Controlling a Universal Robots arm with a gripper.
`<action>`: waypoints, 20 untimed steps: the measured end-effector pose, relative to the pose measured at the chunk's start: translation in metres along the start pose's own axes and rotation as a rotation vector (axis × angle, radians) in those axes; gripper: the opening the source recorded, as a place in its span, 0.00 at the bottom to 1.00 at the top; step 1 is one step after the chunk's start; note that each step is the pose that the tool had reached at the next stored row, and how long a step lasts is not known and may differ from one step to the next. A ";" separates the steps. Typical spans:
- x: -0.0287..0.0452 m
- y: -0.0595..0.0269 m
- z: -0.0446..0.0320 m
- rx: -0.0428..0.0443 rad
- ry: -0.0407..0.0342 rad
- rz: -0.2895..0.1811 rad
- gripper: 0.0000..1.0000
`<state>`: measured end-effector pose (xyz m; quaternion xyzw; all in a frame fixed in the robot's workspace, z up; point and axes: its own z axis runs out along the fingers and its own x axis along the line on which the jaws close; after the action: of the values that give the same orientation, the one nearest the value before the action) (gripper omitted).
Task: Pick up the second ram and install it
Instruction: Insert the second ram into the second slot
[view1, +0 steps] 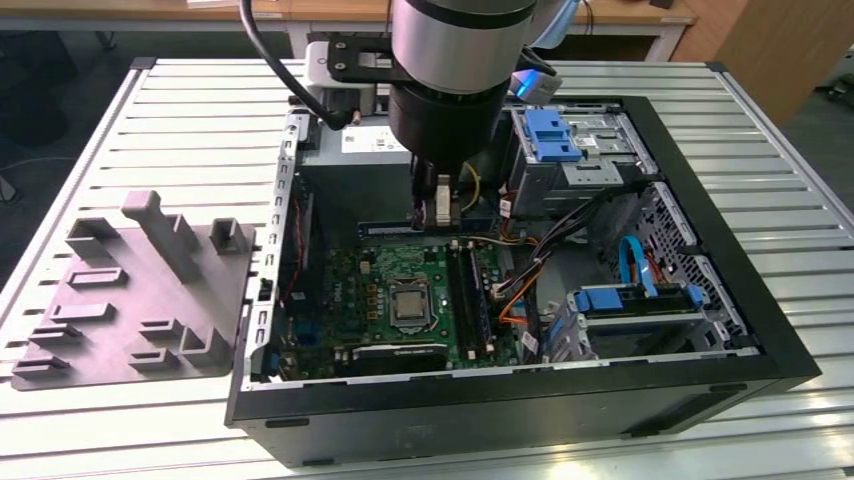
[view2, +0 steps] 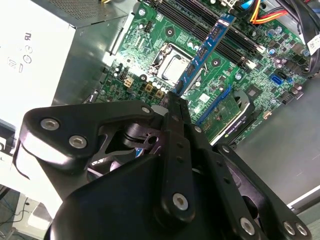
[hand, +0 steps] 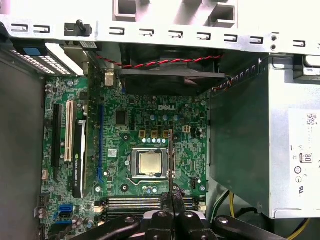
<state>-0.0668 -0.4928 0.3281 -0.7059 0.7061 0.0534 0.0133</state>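
Claw (view2: 174, 97) is clamped around the middle of the second ram (view2: 205, 50). The stick is held above the motherboard (view1: 387, 275) inside the open case (view1: 534, 405), close to the CPU socket (hand: 152, 163), not yet in a slot. Grey fixture plate (view1: 134, 300) lies on the bench (view1: 200, 110), by the edge at the exterior view's left.

The motherboard (view1: 354, 290) is green, the case (view1: 507, 410) black, and the slatted desk (view1: 200, 110) pale grey. The second ram (view2: 204, 54) looks bluish with black chips. The fixture plate (view1: 134, 300) is grey, the drive latches (view1: 550, 135) blue, and the twisted wire (hand: 165, 62) red and black.
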 end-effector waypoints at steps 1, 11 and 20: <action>0.0000 0.0000 0.0000 0.0000 0.0000 0.000 0.12; 0.0000 0.0000 0.0003 0.0083 -0.0049 0.088 0.12; 0.0001 0.0000 0.0009 0.0238 -0.0143 0.251 0.12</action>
<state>-0.0668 -0.4928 0.3272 -0.6113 0.7895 0.0513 0.0199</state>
